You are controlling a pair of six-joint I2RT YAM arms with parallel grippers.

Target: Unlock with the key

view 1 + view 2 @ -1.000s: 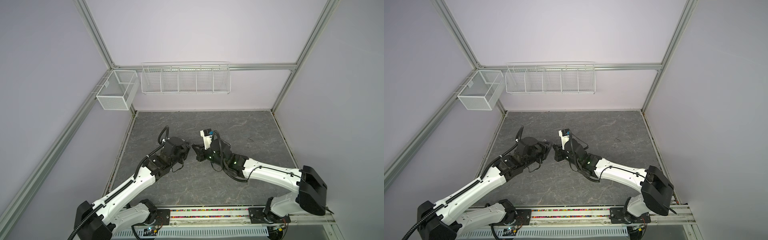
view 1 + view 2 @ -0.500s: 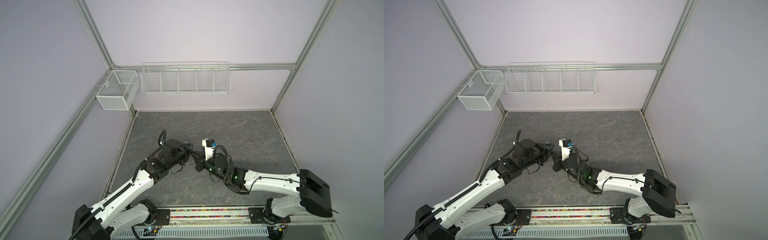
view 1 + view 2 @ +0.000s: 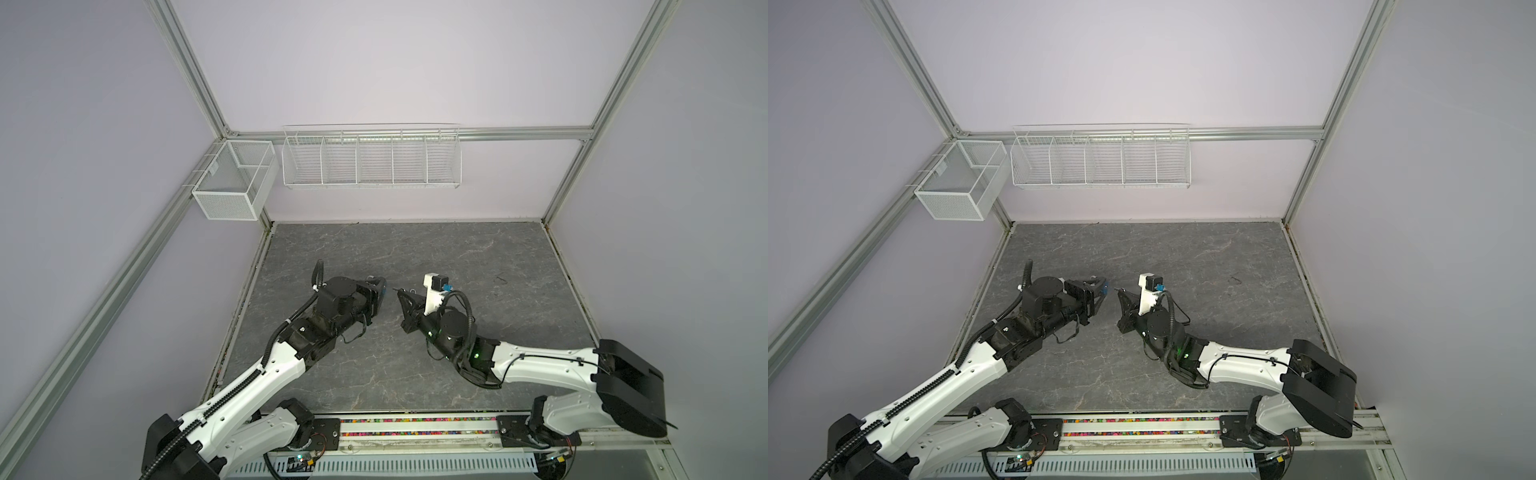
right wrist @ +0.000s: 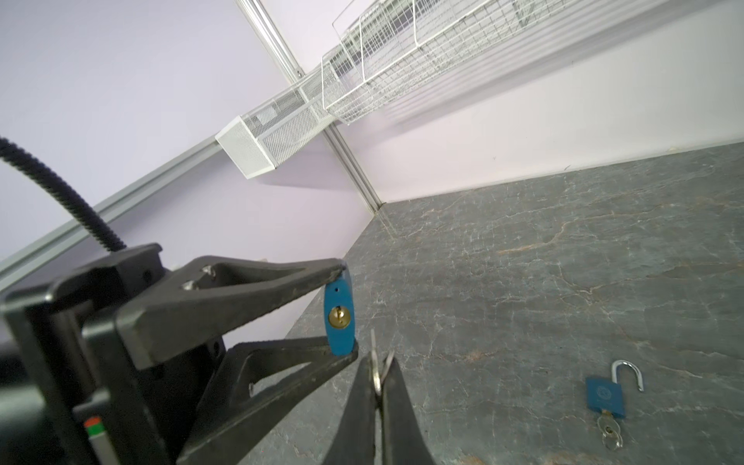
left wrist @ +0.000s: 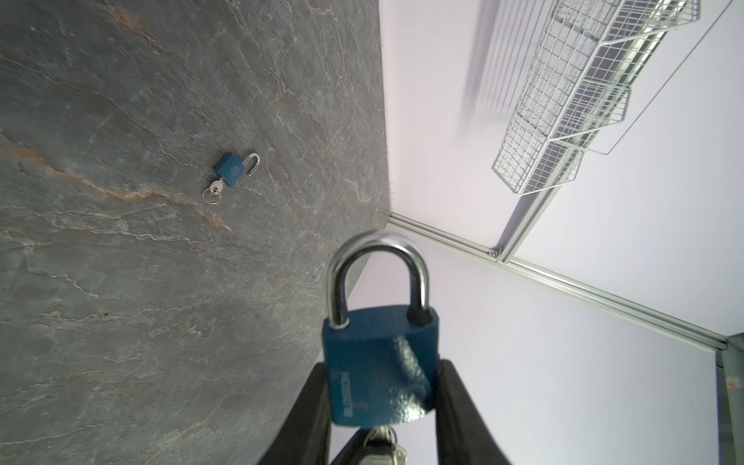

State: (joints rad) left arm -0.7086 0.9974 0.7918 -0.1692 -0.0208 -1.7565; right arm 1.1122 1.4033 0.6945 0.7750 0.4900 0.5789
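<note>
Right wrist view, left gripper (image 4: 345,309) clamped on padlock (image 4: 340,334) above the surface's (image 4: 523,261) middle, right gripper (image 4: 378,362) pinched shut on key (image 4: 373,346), mostly buried between jaws, tip just beside keyhole (image 4: 339,316)

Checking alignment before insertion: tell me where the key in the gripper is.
Right wrist view: the key is pinched in the shut right gripper, its tip just short of the padlock held by the left gripper, above the table's middle.

Both top views: high over the near edge, looking down and far. Wrist views: close-up, sharing the padlock (image 5: 378,370).
</note>
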